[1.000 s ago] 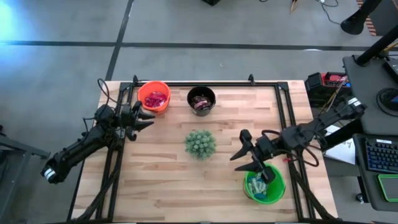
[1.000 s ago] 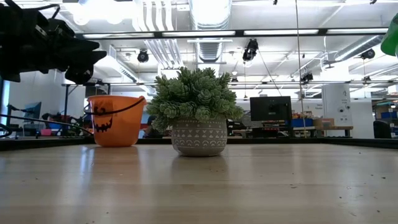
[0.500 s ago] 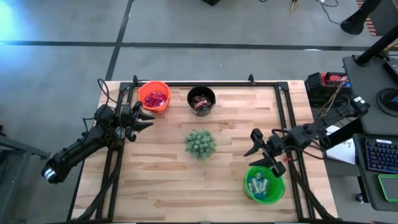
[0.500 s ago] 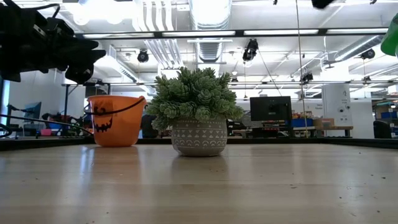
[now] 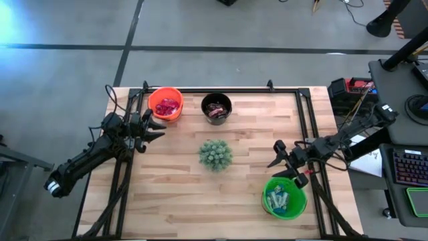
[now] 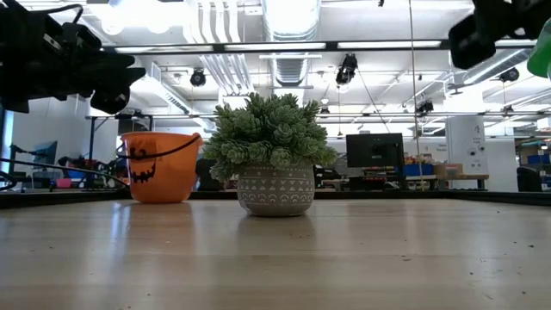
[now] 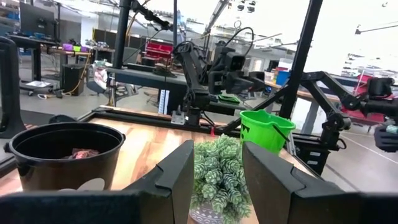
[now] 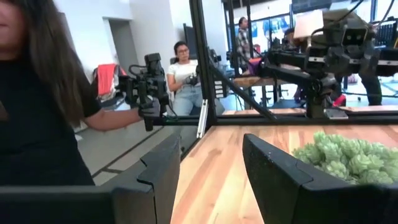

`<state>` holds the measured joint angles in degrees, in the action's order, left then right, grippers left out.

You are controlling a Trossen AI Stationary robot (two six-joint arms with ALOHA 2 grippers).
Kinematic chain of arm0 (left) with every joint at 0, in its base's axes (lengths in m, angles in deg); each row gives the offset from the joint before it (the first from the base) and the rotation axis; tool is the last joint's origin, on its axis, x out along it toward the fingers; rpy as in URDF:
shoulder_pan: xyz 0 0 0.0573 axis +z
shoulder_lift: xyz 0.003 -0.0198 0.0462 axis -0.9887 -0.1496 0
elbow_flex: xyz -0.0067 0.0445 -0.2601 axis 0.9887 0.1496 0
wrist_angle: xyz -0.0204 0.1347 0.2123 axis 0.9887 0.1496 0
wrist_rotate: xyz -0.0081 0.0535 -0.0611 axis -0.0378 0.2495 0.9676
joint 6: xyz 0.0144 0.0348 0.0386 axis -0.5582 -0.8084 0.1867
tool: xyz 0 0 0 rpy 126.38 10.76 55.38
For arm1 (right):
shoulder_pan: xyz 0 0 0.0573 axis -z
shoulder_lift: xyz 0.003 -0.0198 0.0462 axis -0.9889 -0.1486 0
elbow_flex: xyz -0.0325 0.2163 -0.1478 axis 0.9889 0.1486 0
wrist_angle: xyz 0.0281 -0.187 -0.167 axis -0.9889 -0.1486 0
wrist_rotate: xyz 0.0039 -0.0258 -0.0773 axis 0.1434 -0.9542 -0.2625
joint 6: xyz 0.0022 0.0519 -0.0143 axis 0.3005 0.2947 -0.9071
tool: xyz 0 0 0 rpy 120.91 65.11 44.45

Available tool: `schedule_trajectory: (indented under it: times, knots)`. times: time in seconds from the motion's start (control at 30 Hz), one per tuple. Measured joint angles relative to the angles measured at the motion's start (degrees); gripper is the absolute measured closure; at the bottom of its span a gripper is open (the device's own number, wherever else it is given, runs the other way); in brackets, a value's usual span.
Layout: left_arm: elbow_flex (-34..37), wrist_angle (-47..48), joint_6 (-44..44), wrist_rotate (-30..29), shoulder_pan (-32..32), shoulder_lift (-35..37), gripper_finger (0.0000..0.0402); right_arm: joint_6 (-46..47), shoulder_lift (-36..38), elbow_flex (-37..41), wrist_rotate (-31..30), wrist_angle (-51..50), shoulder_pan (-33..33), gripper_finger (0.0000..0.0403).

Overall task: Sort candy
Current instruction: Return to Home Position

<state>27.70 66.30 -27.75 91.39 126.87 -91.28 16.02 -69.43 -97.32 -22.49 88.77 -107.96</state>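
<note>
The candy lies sorted in three buckets: red pieces [image 5: 166, 106] in the orange bucket [image 5: 165, 104], brown pieces [image 5: 216, 109] in the black bucket [image 5: 217, 107], and light blue pieces [image 5: 279, 199] in the green bucket [image 5: 284, 197]. My left gripper [image 5: 162, 128] hangs open at the table's left edge, just on the near side of the orange bucket, with nothing between its fingers [image 7: 177, 174]. My right gripper [image 5: 273, 154] is open and holds nothing; it hovers off the green bucket's far rim, to the right of the plant. Its fingers [image 8: 273, 168] point level toward the table's left.
A spiky green plant in a grey pot [image 5: 215, 154] stands mid-table between the buckets. Black frame rails [image 5: 304, 127] run along the table's left, far and right edges. People [image 8: 186, 81] show in the room beyond the table. Bare wood lies at the near left.
My right gripper has drawn back from over the green bucket's left rim toward the table's right edge and has come down, entering the low view from above. It stays open. My left arm has kept still.
</note>
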Motion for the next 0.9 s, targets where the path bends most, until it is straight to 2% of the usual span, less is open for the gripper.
schedule_trajectory:
  times: [0.27, 0.57, 0.9]
  knots:
    - [-0.02, 0.09, -0.26, 0.00, 0.00, -0.04, 0.0283, -2.02, 4.01, 7.02, 0.01, 8.09, 0.00, 0.0236]
    - [-0.02, 0.26, -0.39, 0.00, -0.02, -0.11, 0.0283, -4.40, 5.03, 7.37, 3.25, 6.66, 0.00, 0.0236]
    - [-0.02, 0.61, 1.31, 0.00, 0.00, -0.13, 0.0283, 6.68, 4.94, 7.39, 2.55, 1.20, 0.00, 0.0236]
